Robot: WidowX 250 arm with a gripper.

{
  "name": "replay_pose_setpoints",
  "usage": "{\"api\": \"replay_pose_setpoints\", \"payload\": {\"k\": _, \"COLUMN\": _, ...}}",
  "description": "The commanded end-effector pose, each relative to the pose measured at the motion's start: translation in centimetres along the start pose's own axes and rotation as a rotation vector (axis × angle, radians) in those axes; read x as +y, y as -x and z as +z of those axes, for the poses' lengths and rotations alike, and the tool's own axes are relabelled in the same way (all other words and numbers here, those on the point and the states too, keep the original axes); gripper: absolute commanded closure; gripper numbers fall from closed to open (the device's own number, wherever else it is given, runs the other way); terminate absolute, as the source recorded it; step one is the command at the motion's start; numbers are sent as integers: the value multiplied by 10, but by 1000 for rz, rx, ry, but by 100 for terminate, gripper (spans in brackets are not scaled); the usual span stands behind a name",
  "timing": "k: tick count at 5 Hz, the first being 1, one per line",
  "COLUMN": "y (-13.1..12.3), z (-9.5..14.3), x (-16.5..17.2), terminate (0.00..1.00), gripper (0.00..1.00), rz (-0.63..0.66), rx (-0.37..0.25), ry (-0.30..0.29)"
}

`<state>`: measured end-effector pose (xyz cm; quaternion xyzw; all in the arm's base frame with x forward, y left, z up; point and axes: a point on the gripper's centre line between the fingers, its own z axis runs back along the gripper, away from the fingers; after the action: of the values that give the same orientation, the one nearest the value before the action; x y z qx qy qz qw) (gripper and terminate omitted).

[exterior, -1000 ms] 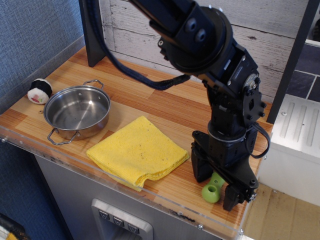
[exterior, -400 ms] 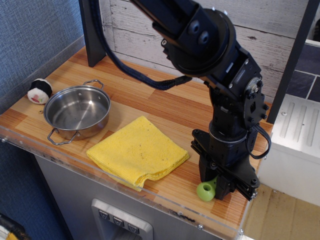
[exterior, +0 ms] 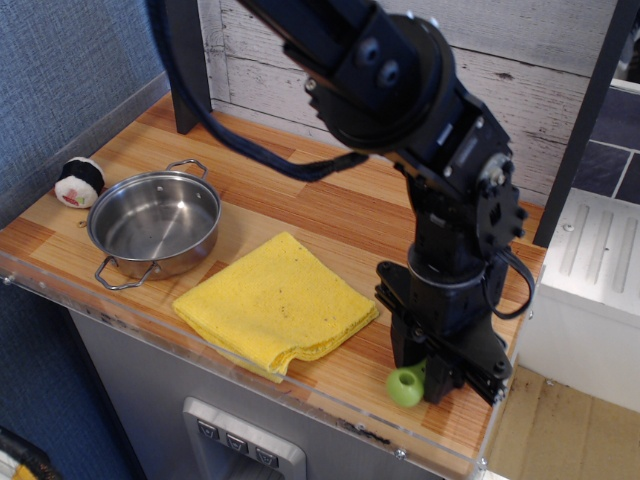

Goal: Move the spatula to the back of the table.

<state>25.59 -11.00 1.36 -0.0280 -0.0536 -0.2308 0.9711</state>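
Note:
Of the spatula [exterior: 406, 387] I see only the lime-green handle end with its hole, near the front right edge of the wooden table [exterior: 320, 205]. Its grey blade is hidden under the arm. My black gripper [exterior: 428, 378] points down over it, and its fingers [exterior: 443, 385] are closed around the handle just behind the holed end. The handle end sticks out toward the front left of the gripper.
A folded yellow cloth [exterior: 275, 303] lies left of the gripper. A steel pot [exterior: 154, 223] sits at the left, with a small black and white toy [exterior: 78, 181] beyond it. A dark post [exterior: 186, 65] stands at the back left. A white ribbed surface [exterior: 597, 260] is to the right.
The gripper's fingers, spread on either side of the green handle a second ago, have closed on it. The handle end has shifted slightly left and toward the front edge.

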Motion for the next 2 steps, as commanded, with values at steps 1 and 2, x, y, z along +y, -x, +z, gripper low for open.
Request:
{"api": "replay_pose_setpoints", "payload": {"k": 1, "y": -11, "z": 41, "x": 27, "terminate": 0, "gripper": 100, "rz": -66, "rx": -100, "ry": -34}}
{"api": "replay_pose_setpoints", "payload": {"k": 2, "y": -24, "z": 52, "x": 47, "terminate": 0, "gripper": 100, "rz": -182, "rx": -118, "ry": -37}}
